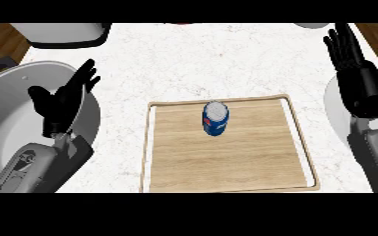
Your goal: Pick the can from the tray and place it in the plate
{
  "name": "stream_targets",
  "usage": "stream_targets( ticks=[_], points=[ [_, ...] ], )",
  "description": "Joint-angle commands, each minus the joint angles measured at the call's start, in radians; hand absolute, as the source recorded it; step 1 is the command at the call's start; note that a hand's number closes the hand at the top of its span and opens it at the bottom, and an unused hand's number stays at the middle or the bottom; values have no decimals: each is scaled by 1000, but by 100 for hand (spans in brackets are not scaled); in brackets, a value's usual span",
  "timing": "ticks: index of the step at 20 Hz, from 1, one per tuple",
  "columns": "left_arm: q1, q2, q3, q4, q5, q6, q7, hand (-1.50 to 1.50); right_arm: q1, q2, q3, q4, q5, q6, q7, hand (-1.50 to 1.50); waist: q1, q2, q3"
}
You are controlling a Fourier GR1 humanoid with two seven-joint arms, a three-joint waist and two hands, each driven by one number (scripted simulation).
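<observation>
A blue can point(215, 118) with a silver top stands upright on the wooden tray point(251, 165), toward the tray's far middle. A deep grey pot point(22, 85) lies at the counter's left side, partly under my left hand point(63, 100), which is open with fingers straight, pointing up and away. My right hand point(354, 75) is open too, fingers up, near the view's right edge, well to the right of the can. Neither hand touches the can.
A grey appliance or bowl point(63, 34) sits at the far left of the white marble counter point(199, 60). A pale rounded object point(336, 105) shows at the right edge behind my right hand. Wooden floor shows at the far corners.
</observation>
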Motion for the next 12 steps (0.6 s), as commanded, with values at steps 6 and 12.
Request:
stream_targets(
  ticks=[6,12],
  points=[
    [33,-19,-68,14,-24,-27,-18,0,-151,133,333,-82,-209,500,148,150,170,44,-28],
    [91,-89,-95,68,-41,12,-13,0,-202,19,381,-67,239,337,-190,150,78,42,-27]
  ],
)
